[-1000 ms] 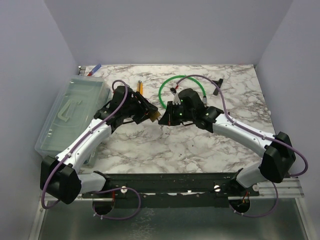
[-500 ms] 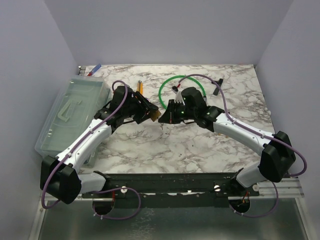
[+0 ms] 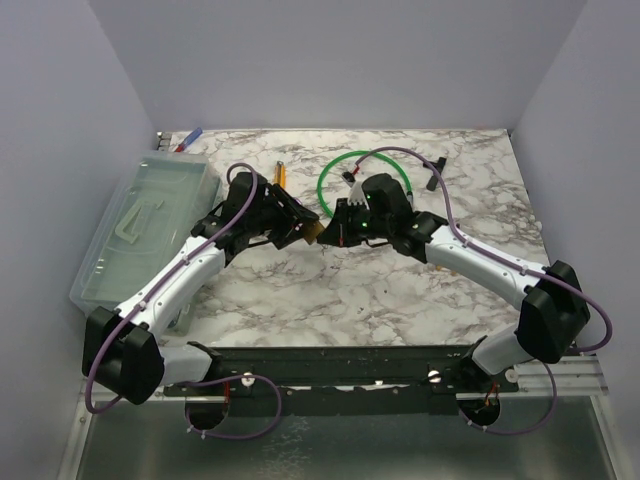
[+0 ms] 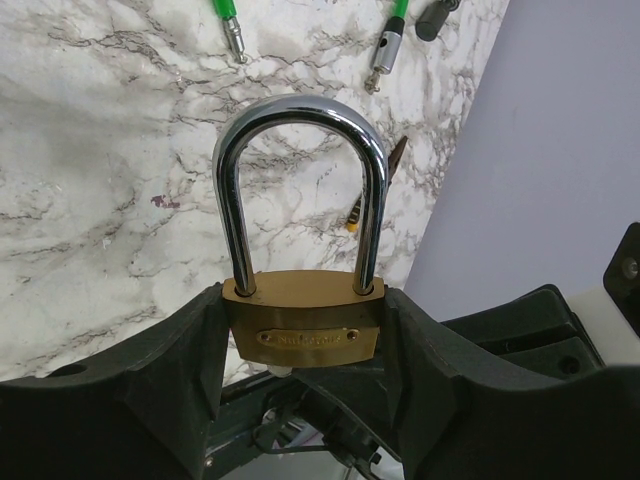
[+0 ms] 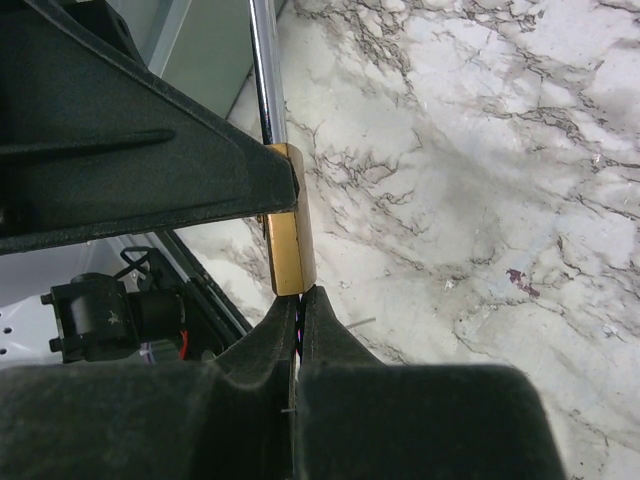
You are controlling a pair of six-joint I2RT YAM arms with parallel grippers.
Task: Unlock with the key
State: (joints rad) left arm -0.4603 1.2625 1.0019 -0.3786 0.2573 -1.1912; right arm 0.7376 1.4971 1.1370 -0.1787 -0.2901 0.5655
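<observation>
Two claws meeting over a brass padlock above the marble table (image 3: pixel 400 290)

The left gripper (image 3: pixel 297 228) is clamped on the padlock (image 4: pixel 300 335), one finger on each side of its body, with the steel shackle (image 4: pixel 300 110) upright and seated in the body. The right gripper (image 5: pixel 299 300) is pinched fully closed, its tips up against the lock's bottom edge. From here I can't make out the key; only a thin dark sliver shows between those tips. A green cable loop (image 3: pixel 330 180) lies on the table just behind them.
</observation>
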